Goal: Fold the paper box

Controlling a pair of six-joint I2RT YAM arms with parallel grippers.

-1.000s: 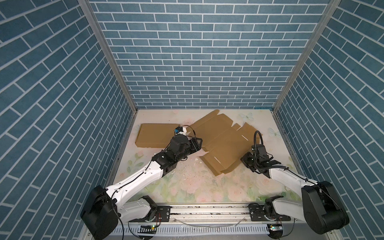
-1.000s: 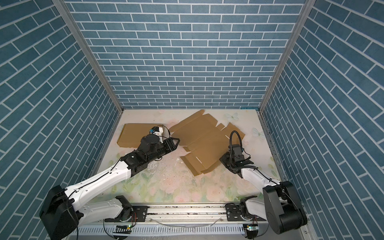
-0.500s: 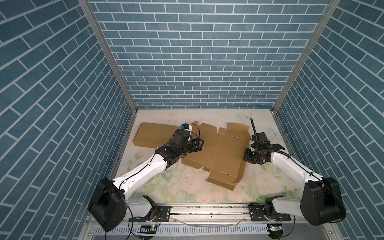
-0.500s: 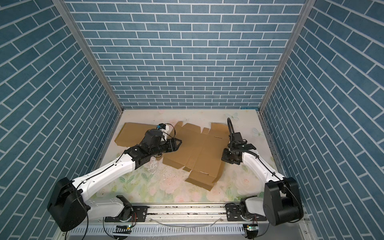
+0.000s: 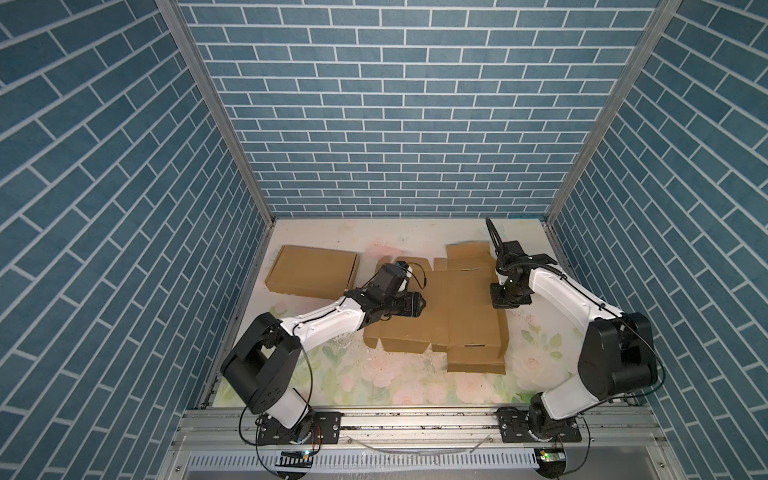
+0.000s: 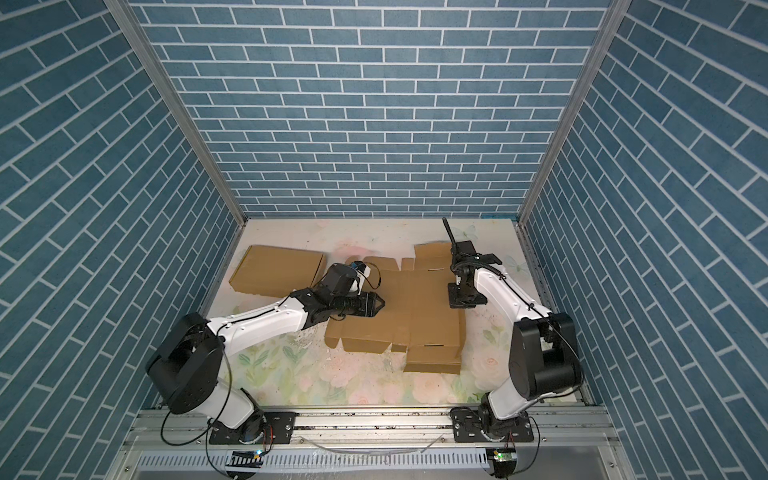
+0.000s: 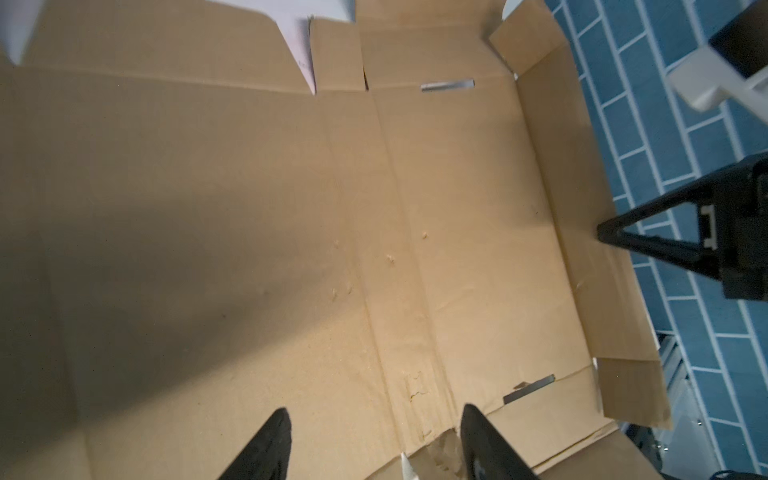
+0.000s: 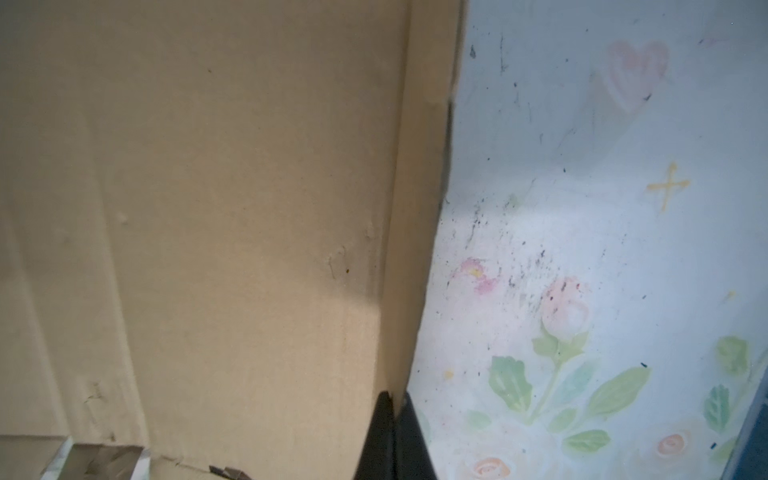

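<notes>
The right gripper (image 8: 394, 401) is closed tight on the thin edge of the box's (image 5: 457, 320) right-hand flap (image 7: 582, 266). That grip likely serves to pin the sheet in place and to start that flap upward, since in the left wrist view the strip already tilts up from the base panel. The left gripper (image 5: 422, 305) hangs over the box's left part with its fingers (image 7: 274, 432) partly spread and nothing between them. It looks placed to press a panel down or take the next flap, though I cannot tell whether it touches the cardboard.

The box lies opened out, nearly flat, on the middle and right of the worktop (image 5: 374, 374) between the two arms. It is plain brown corrugated card, scored with fold lines, with notched tabs along its near and far edges, two narrow slots, and small dents and tears. A second box (image 5: 311, 270), already closed up, sits at the far left, just beside it.
</notes>
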